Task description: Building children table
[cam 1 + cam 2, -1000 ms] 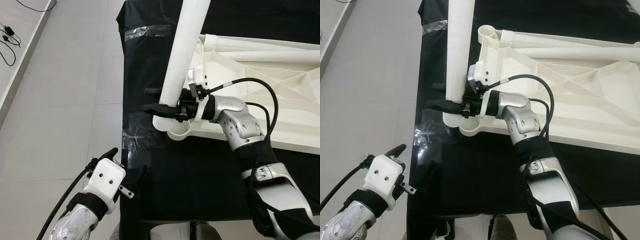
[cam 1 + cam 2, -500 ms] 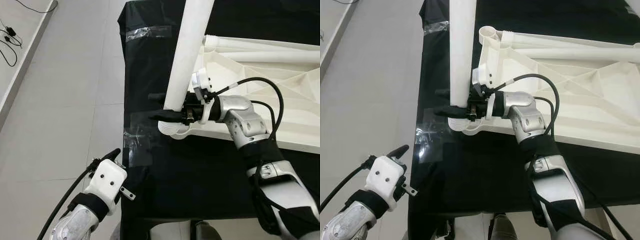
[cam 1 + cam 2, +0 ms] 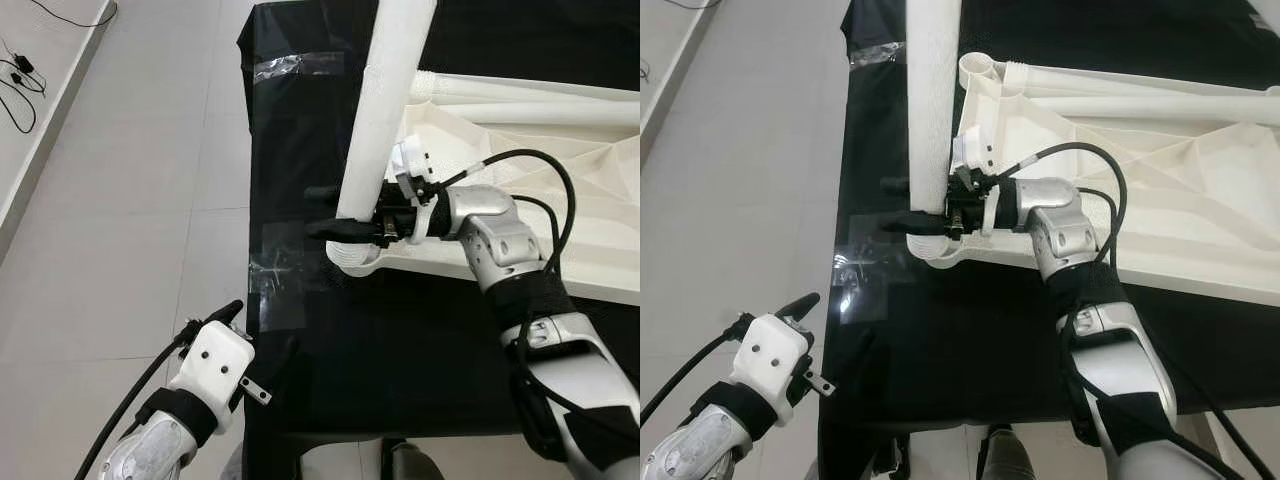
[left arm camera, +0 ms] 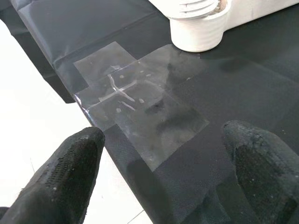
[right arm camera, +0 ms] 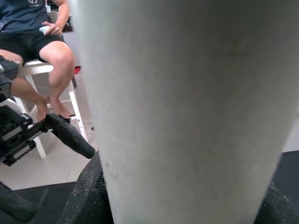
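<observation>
A white plastic tabletop [image 3: 530,190] lies upside down on the black-covered table [image 3: 300,120]. A white round leg [image 3: 385,100] stands nearly upright over the tabletop's near-left corner socket [image 3: 358,258]. My right gripper [image 3: 330,210] is shut on the leg just above the socket; the leg [image 5: 187,107] looms right in front of the right wrist camera. Low at the table's near-left corner, my left gripper [image 4: 159,172] hangs open with nothing between its fingers [image 4: 70,172], its white wrist [image 3: 215,360] beside the edge.
Clear tape patches [image 3: 280,275] hold the black cover near the left edge. Grey tiled floor [image 3: 120,200] runs along the table's left side, with cables [image 3: 15,70] by the wall. A seated person's legs [image 5: 42,56] on a white chair appear in the right wrist view.
My right gripper has shifted right with the leg, bringing its threaded bottom end over the corner socket's rim. The left arm has stayed put.
</observation>
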`<state>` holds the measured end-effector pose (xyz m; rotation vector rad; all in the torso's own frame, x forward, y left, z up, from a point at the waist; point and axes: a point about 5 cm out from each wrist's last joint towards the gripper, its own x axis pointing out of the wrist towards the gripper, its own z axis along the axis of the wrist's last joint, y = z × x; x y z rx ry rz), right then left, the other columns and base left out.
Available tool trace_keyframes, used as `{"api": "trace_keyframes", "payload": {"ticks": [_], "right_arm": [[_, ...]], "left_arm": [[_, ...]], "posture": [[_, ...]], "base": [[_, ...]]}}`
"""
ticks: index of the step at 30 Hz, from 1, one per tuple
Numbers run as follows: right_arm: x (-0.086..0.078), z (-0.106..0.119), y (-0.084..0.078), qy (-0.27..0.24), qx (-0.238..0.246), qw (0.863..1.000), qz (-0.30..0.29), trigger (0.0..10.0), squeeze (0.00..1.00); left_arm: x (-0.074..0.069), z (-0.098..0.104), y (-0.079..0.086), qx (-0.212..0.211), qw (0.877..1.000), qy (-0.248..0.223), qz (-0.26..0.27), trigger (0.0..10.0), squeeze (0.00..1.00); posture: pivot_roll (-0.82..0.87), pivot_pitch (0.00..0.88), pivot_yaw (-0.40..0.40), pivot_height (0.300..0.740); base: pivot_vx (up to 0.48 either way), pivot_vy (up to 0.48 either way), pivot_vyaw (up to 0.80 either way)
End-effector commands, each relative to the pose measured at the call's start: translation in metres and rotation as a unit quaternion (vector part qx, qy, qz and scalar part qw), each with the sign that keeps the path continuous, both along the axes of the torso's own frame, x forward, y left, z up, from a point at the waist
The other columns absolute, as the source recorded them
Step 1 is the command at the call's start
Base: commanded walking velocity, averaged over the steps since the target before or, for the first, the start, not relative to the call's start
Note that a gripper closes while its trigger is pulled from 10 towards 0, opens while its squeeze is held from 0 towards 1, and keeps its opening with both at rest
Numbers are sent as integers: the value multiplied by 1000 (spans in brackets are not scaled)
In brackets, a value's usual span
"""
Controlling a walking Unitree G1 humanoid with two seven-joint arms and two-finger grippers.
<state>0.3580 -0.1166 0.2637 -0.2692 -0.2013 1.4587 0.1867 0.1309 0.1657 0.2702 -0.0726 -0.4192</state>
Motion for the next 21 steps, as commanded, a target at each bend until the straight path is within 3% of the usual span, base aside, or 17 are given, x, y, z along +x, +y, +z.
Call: {"api": "trace_keyframes", "payload": {"ticks": [1,7,21], "right_arm": [[2,-12,-4,22,-15,1000,-12,10000,0],[4,-11,-9,24,-15,999,-16,10000,0],[-1,-11,-23,53,-42,997,44,10000,0]], "left_arm": [[-4,-2,1,-1,1000,9,-1,10000,0],[-6,-1,1,0,1000,10,-1,10000,0],[-12,1,-1,-9,1000,13,-21,10000,0]], "posture": [[125,343,34,740],[126,350,36,740],[137,369,42,740]], "base": [[0,0,0],[0,0,0],[0,0,0]]}}
